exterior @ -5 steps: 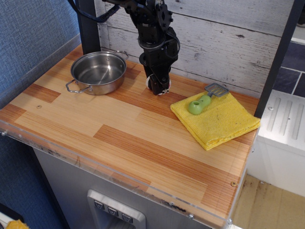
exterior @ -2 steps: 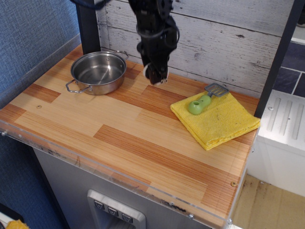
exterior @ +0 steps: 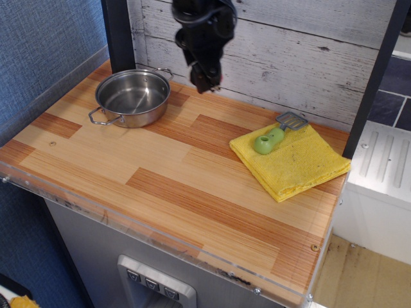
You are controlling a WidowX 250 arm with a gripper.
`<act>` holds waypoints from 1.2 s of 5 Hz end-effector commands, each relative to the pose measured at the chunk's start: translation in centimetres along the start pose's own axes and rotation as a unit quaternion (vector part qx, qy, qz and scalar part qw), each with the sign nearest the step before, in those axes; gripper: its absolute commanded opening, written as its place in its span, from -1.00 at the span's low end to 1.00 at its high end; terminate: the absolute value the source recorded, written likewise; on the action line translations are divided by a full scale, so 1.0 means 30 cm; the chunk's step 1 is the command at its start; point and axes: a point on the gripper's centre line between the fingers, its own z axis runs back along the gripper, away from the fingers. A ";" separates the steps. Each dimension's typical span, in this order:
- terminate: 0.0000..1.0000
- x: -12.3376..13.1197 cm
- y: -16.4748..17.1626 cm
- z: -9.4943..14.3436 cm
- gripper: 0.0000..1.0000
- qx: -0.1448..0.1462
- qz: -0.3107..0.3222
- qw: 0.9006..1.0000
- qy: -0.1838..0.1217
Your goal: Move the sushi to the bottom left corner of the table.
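- Hanging above the far edge of the table (exterior: 192,186), my gripper (exterior: 204,80) is clenched on the sushi (exterior: 209,83); only a sliver of white and pink shows between the dark fingertips, so the roll is mostly hidden.
- A second ago these same jaws were down at the boards near the far edge, just right of the pot (exterior: 133,96); now they are clear of the wood and higher against the whitewashed back wall (exterior: 308,45), and no roll is left on the planks beneath.
- That reads to me as a completed pick: the sushi is airborne with me, not resting on the tabletop.
- Beside me, toward the far left corner, the steel pot sits empty, apart from the jaws.
- Farther out, by the right edge, the yellow cloth (exterior: 295,163) lies flat with a green-handled utensil (exterior: 273,136) on top, well away from my route.
- The near left corner, my destination, is bare wood behind the clear plastic front edge.
- My judgement: the carry is what remains, a diagonal run across the boards from the far edge to that corner, passing the pot's handle side, then a lowering and release; the main risk is the small roll slipping in a shallow grip.
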 end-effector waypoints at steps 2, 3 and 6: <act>-1.00 -0.395 0.041 0.209 -1.00 0.080 0.110 0.989 0.053; -1.00 -0.492 0.060 0.214 -1.00 0.087 0.149 0.982 0.075; -1.00 -0.602 0.058 0.118 -1.00 0.086 0.197 0.965 0.148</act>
